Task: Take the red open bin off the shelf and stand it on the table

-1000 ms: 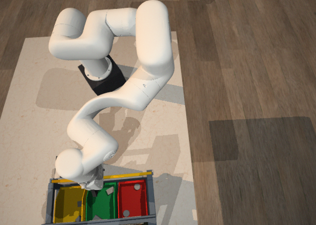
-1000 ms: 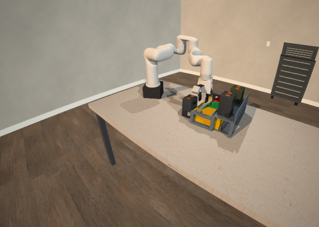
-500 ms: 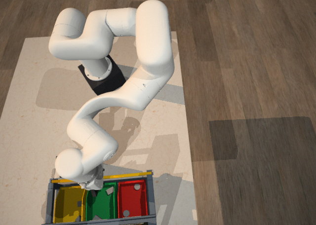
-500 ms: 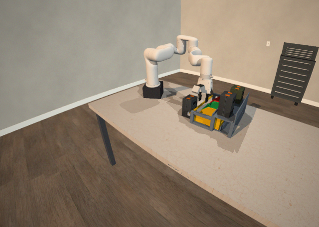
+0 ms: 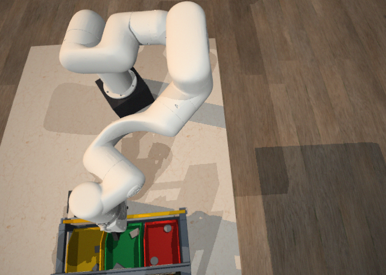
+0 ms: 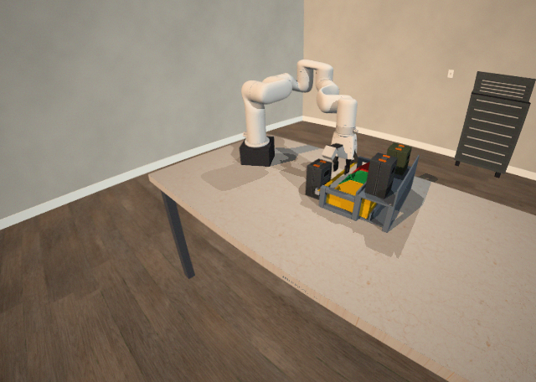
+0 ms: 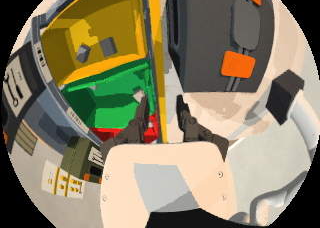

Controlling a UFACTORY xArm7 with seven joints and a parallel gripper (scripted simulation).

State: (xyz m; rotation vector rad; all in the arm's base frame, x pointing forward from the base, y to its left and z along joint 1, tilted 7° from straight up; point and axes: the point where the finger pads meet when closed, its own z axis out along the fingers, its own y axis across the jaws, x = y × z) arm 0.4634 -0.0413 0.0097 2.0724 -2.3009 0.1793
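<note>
The red open bin (image 5: 161, 243) (image 6: 364, 167) (image 7: 154, 133) sits in the shelf (image 5: 184, 243) (image 6: 357, 204), at the right end of the row in the top view, with two round grey parts in it. The green bin (image 5: 124, 250) (image 7: 107, 118) is beside it, and the yellow bin (image 5: 81, 243) (image 6: 351, 188) (image 7: 120, 18) is at the other end; both hold grey parts. My gripper (image 6: 341, 168) (image 7: 162, 102) is partly open and empty. It points down over the shelf's yellow front rail (image 5: 155, 214) (image 7: 159, 63), by the green bin's front, with one finger on the bin side. The fingertips' exact height is unclear.
A black case (image 6: 317, 178) (image 7: 215, 53) stands on the table (image 6: 260, 214) before the yellow bin's end of the shelf. Another dark case (image 6: 380, 174) and an olive case (image 6: 399, 157) (image 7: 80, 158) stand at the shelf's back.
</note>
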